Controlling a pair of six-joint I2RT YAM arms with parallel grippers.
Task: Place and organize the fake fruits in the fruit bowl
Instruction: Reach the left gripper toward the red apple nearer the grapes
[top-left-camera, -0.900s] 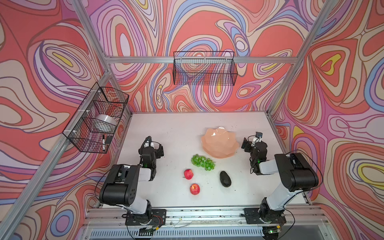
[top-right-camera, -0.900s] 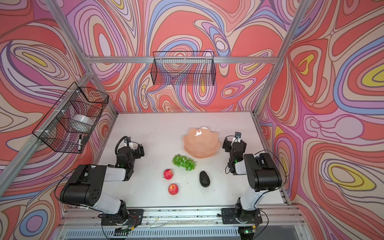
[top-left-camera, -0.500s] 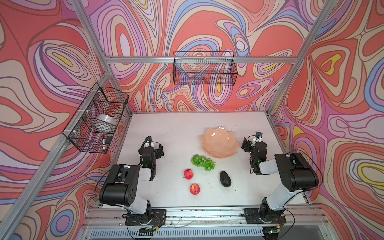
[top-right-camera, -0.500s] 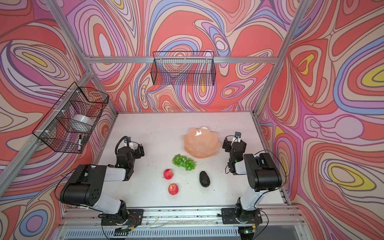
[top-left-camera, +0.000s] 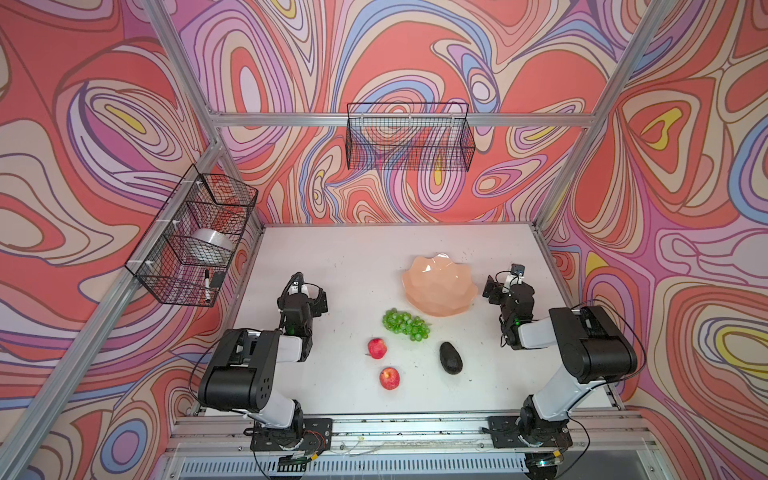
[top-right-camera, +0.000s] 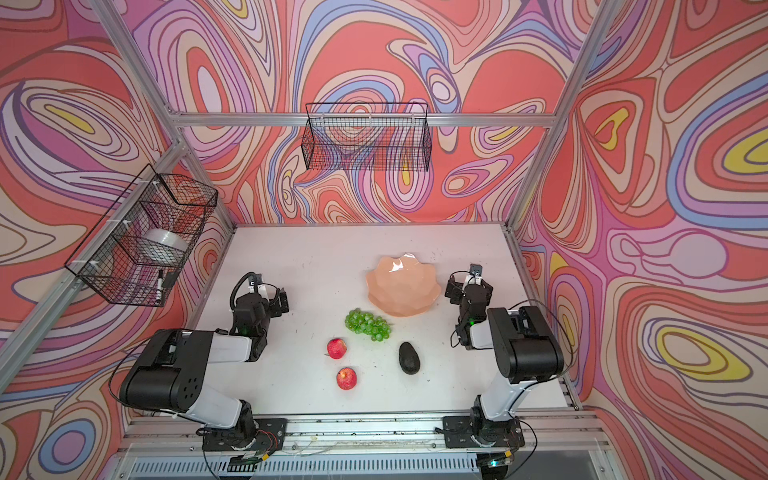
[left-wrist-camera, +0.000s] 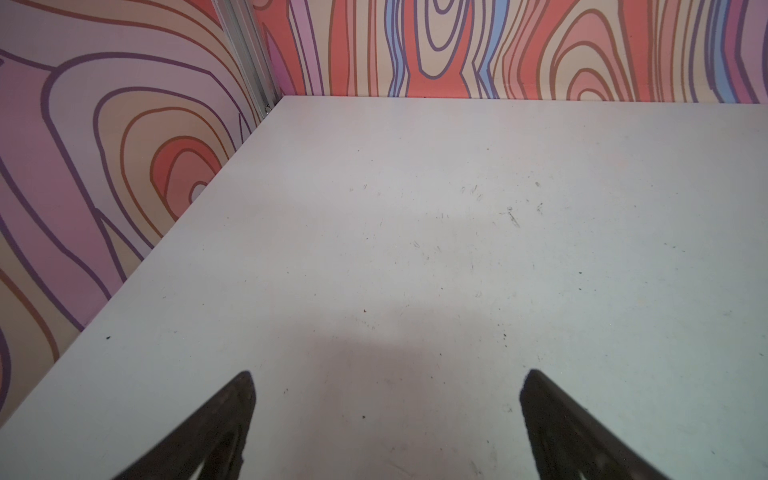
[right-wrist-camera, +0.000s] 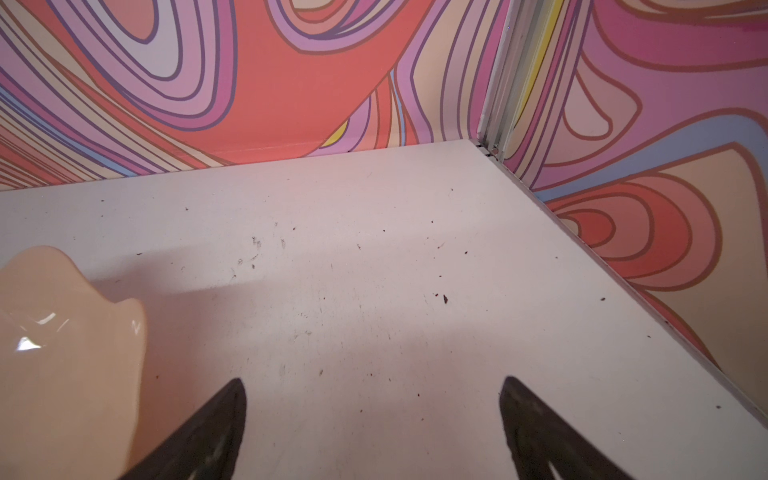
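My left gripper (left-wrist-camera: 389, 373) and right gripper (right-wrist-camera: 372, 379) were both hanging wide open, gripping nothing. Fruit bowl (top-left-camera: 440, 286) sat just beside my right gripper, while the grapes (top-left-camera: 405, 324), apples (top-left-camera: 377, 348) (top-left-camera: 389, 378) and avocado (top-left-camera: 450, 358) lay on the table (top-left-camera: 332, 257) between my grippers.

Two near-identical high overviews of the whole table (top-left-camera: 353, 257); low wrist views toward its far corners.

peach-orange bowl (top-left-camera: 439, 286), green grapes (top-left-camera: 405, 325), red apples (top-left-camera: 377, 348), dark avocado (top-left-camera: 450, 358), white table (top-left-camera: 353, 257), swirl-patterned walls (top-left-camera: 415, 62)
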